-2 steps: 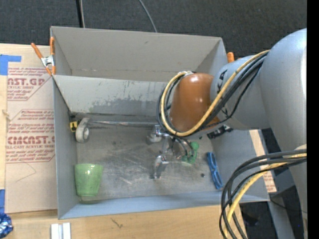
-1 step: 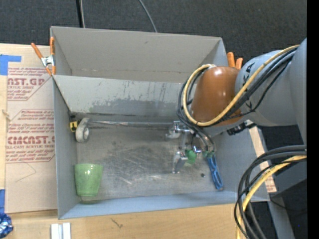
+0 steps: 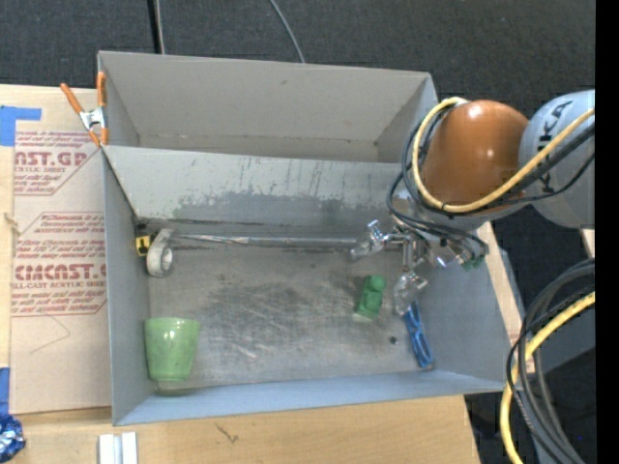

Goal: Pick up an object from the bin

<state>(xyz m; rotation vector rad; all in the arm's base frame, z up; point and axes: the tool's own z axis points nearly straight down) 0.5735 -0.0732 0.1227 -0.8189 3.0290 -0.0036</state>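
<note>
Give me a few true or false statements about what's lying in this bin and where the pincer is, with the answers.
1. A pale green cup sits in the near left corner of the bin. True.
2. The blue stick lies against the left wall. False: it lies at the right, just below the pincer.
3. A small green thing lies just left of the pincer. True.
4. The tape roll sits mid-bin. False: it is by the left wall.

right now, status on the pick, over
Gripper down, right side of bin. Beside it small green block, blue stick close by. Far left: green cup and white ring, clear.
</note>
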